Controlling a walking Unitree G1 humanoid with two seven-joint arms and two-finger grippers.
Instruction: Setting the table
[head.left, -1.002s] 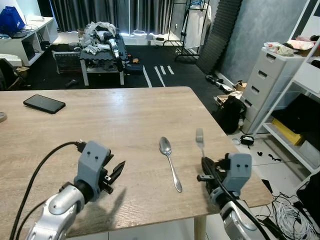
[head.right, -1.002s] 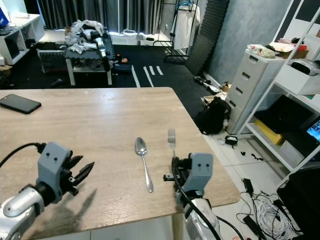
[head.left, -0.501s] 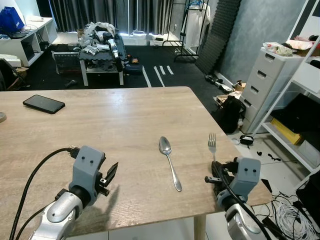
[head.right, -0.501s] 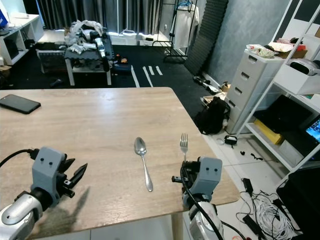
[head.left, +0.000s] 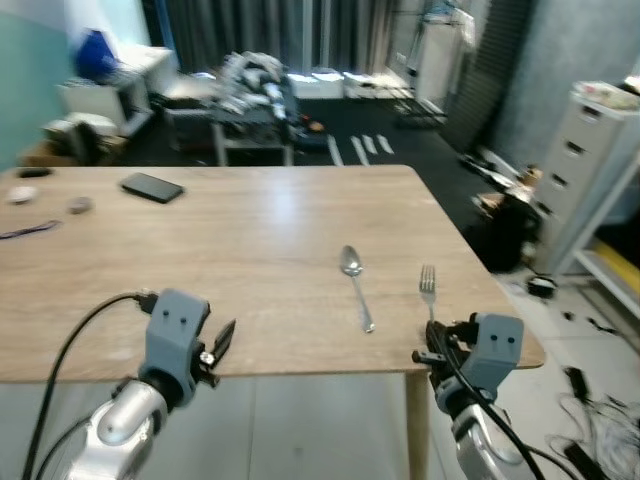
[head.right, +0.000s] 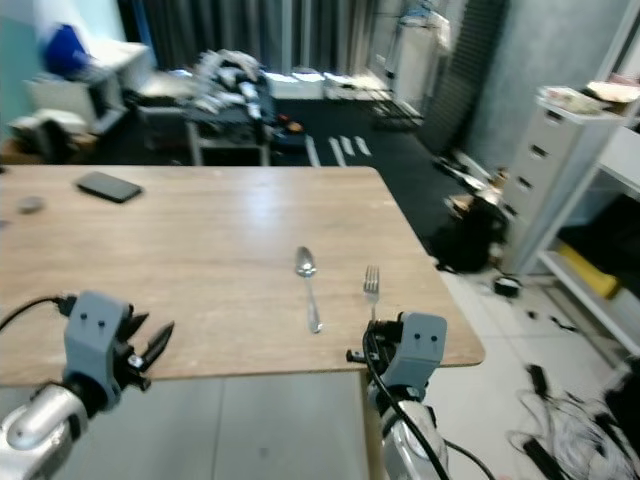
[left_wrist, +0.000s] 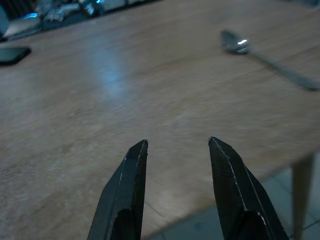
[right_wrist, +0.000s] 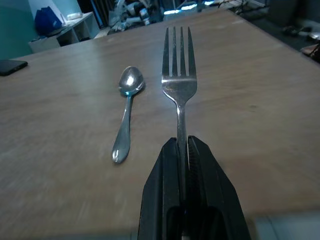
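Evidently unmarked, fork (right_wrist: 179, 85) pinched in right gripper (right_wrist: 183, 150); spoon (right_wrist: 126, 107) beside.

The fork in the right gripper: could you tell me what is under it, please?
Under the fork is bare wooden table, with the spoon lying beside it. The right gripper is clamped on the handle, covering its rear part and the table below.

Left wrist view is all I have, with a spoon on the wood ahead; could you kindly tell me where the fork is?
Observer: The fork is clamped by its handle in the right gripper, tines pointing away from the robot.
Operator: Thank you. Is it beside the spoon?
Observer: Yes, to the right of the spoon, roughly parallel, near the table's right edge.
Operator: Anything else on the table?
Observer: A dark phone lies at the far left side.
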